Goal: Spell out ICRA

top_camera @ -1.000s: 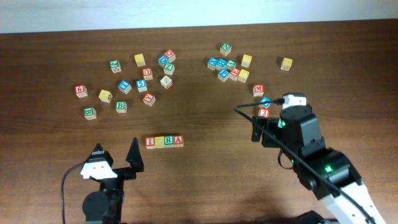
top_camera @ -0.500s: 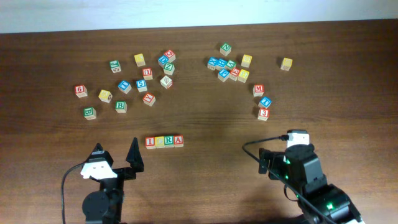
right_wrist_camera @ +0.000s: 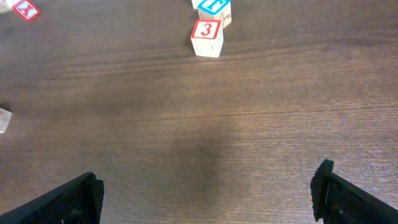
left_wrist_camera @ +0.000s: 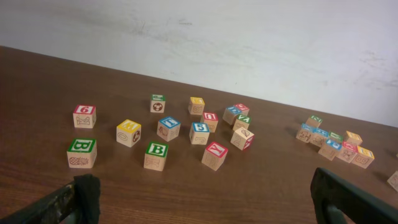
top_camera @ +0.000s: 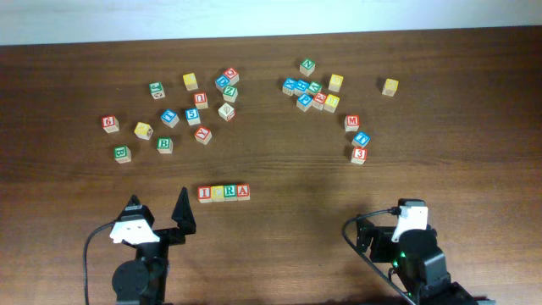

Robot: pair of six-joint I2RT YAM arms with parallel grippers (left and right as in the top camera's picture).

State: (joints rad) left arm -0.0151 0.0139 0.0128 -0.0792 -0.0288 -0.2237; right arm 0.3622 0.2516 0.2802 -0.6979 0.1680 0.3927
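Four cubes stand side by side in a row at the table's middle front: the red I [top_camera: 204, 193], the yellow C [top_camera: 218, 193], the green R [top_camera: 230, 192] and the red A [top_camera: 243, 192]. My left gripper [top_camera: 157, 208] hangs open just left of and in front of the row, nothing between its fingers [left_wrist_camera: 86, 194]. The row does not show in my left wrist view, and only its right end shows at the left edge of the right one. My right gripper [right_wrist_camera: 205, 186] is open and empty over bare wood at the front right, its arm [top_camera: 411, 246] low in the overhead view.
Several loose cubes lie at the back left, among them a 6 [top_camera: 110, 124] and two green B cubes [top_camera: 123, 153] [top_camera: 164, 145]. Another cluster [top_camera: 312, 89] sits at the back right. An M [top_camera: 352, 122] and a 3 [top_camera: 359, 154] [right_wrist_camera: 206, 36] lie ahead of my right gripper.
My right arm has drawn back from beside the 3 cube toward the front right edge, jaws still open. The left arm and the row of four cubes have not moved.
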